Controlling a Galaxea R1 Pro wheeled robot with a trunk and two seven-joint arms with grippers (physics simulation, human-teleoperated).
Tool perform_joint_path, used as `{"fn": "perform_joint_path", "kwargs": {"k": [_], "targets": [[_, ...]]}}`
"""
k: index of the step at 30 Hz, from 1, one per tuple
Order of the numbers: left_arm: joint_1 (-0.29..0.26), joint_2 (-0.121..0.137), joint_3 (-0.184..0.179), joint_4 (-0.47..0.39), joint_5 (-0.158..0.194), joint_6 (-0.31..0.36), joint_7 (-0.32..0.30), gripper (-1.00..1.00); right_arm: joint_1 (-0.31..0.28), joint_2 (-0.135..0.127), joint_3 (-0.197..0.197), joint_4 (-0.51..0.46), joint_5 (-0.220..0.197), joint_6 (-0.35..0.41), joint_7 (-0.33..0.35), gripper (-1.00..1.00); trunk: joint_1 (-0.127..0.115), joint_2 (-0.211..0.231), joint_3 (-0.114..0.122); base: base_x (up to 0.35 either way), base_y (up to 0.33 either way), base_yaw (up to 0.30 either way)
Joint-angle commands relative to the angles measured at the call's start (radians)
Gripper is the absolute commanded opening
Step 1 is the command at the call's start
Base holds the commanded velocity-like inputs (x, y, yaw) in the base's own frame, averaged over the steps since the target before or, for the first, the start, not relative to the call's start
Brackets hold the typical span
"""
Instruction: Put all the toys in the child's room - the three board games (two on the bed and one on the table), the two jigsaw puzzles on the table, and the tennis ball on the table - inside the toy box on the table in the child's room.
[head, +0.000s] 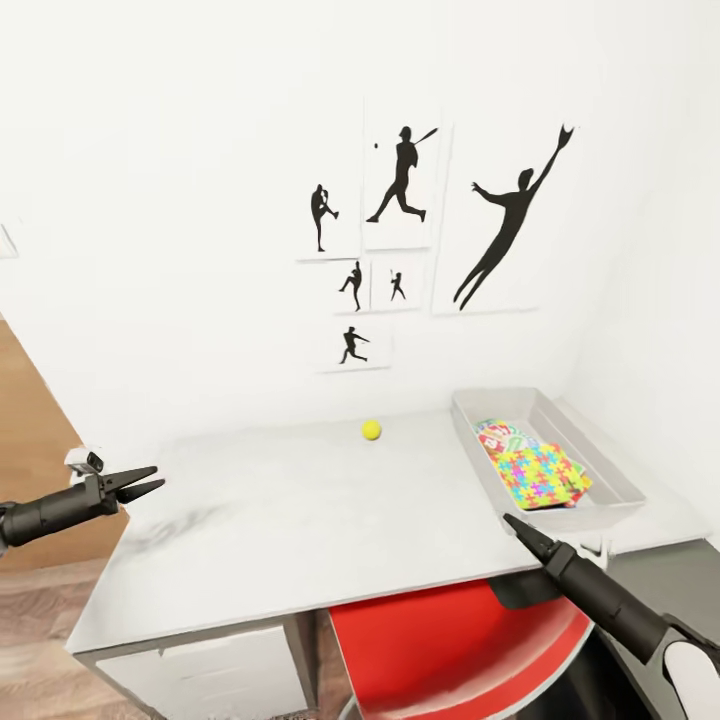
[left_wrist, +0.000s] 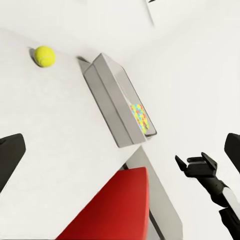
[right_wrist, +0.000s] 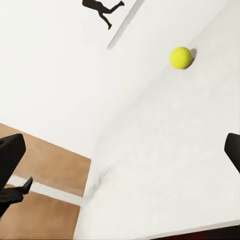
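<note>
The left tool (head: 150, 482), prongs slightly apart, hovers off the tabletop (head: 300, 520) at 9 o'clock, the tennis ball (head: 371, 429) rests near 12, the toy box (head: 590, 470) (puzzle inside) at 2, the right tool (head: 512, 521), prongs wide apart, just below it.

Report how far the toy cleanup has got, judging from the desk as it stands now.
Done: the toy box on the table already holds a jigsaw puzzle lying on a printed game box; how many items lie beneath cannot be told. In hand: nothing; both the left pincer and right pincer are empty. Left: the tennis ball sits loose near the wall.
</note>
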Motion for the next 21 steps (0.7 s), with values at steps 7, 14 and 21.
{"fn": "perform_joint_path", "kwargs": {"k": [7, 14, 21], "targets": [[-0.001, 0.0, 0.0, 0.0, -0.001, 0.011, -0.003, 1.0, -0.001, 0.0, 0.002, 0.0, -0.003, 0.006, -0.026, 1.0, 0.001, -0.002, -0.002, 0.0, 0.0, 0.193], [-0.001, 0.0, 0.0, 0.0, -0.001, 0.01, -0.004, 1.0, 0.0, 0.001, 0.002, 0.0, -0.002, 0.005, -0.029, 1.0, 0.001, -0.002, -0.002, 0.0, 0.0, 0.006], [-0.001, 0.0, 0.001, 0.0, -0.001, 0.011, -0.005, 1.0, -0.001, 0.002, 0.002, -0.003, -0.003, 0.004, -0.029, 1.0, 0.001, -0.002, -0.002, 0.0, 0.078, 0.0]]}}
